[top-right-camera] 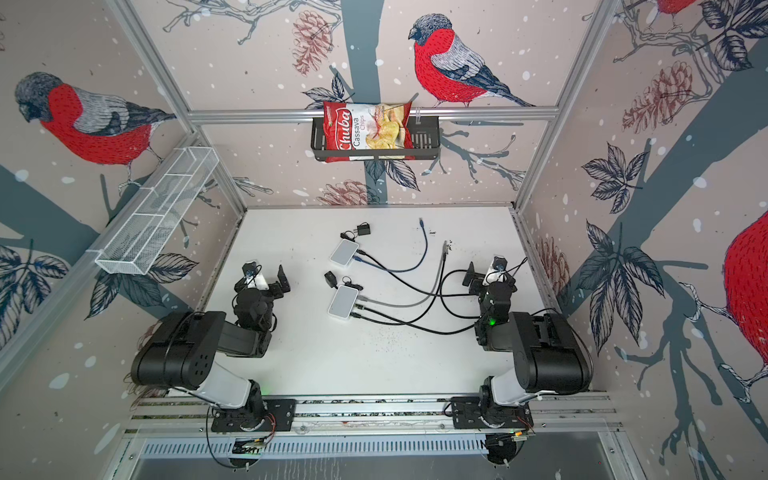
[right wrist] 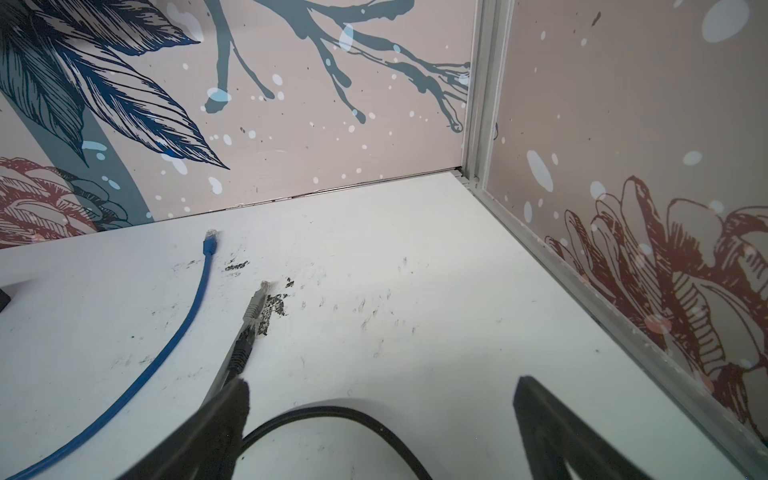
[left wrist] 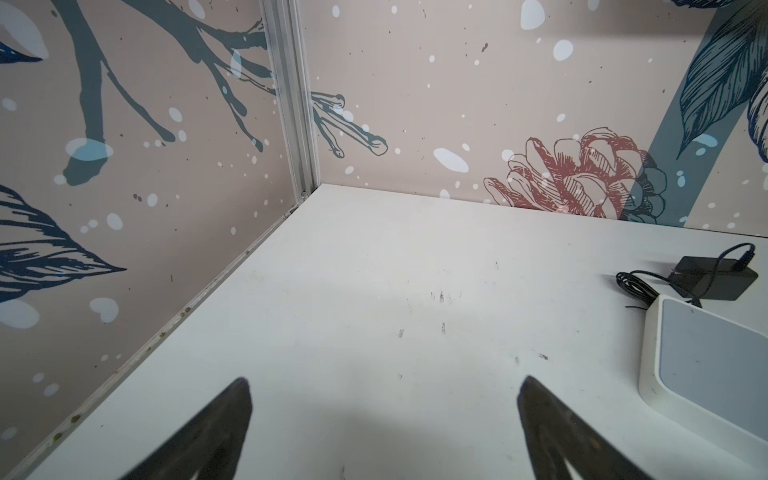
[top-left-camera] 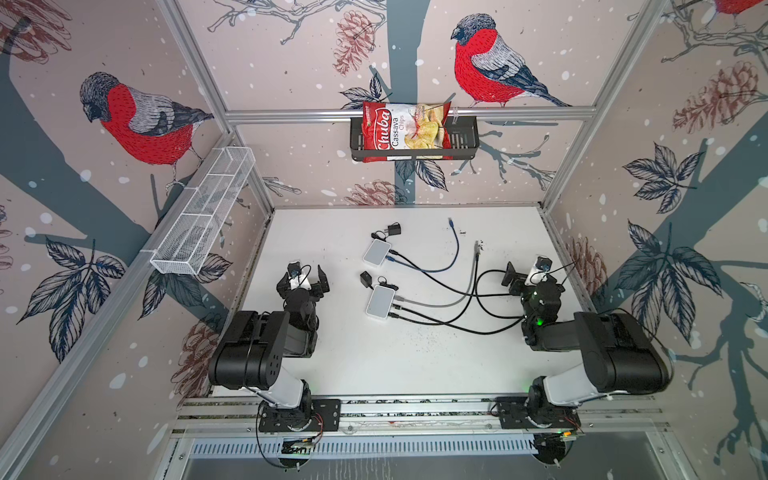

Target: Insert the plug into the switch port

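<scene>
Two white switches lie mid-table, the far switch (top-left-camera: 377,252) (top-right-camera: 344,252) and the near switch (top-left-camera: 380,302) (top-right-camera: 343,302); several cables are plugged into them. A blue cable ends in a loose plug (top-left-camera: 450,221) (right wrist: 210,243) and a grey cable in another loose plug (top-left-camera: 478,246) (right wrist: 258,301), with a black ridged boot (right wrist: 241,353) just behind it. My left gripper (top-left-camera: 304,280) (left wrist: 384,382) hovers open left of the switches, nothing between its fingers. My right gripper (top-left-camera: 524,271) (right wrist: 380,384) is open over a black cable loop (right wrist: 332,411), short of the grey plug.
Two black power adapters (top-left-camera: 394,229) (top-left-camera: 366,279) sit beside the switches; one adapter (left wrist: 715,278) shows in the left wrist view next to a switch (left wrist: 706,365). Black cables (top-left-camera: 478,328) trail toward the right arm. Walls close the white table (top-left-camera: 374,365) on three sides.
</scene>
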`<state>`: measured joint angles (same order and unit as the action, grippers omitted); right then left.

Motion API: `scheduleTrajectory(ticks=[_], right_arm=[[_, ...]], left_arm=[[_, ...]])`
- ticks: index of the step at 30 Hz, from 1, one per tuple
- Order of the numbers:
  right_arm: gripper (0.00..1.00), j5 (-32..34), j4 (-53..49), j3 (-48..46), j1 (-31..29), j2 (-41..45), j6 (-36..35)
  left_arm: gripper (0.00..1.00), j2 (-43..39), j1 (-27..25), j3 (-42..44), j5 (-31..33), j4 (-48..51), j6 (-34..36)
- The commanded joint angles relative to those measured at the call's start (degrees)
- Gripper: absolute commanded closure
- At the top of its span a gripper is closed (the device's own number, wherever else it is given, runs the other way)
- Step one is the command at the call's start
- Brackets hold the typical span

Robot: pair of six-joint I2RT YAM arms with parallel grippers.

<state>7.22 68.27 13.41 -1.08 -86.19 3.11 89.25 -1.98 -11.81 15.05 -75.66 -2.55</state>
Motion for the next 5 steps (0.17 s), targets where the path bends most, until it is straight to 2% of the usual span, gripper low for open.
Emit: scheduleTrajectory(ticks=[1,5], right_arm=[[0.01,0.36,-0.37,0.57,-0.15,-0.12,0.4],[0.01,0.38,-0.11,0.33,-0.15,0.08,0.49]], left_arm=[[0.02,0.13,0.02,-0.08,-0.09,-2.12,0.52],[0.02,0.01,-0.09,0.01,-0.02,-2.13,0.61]])
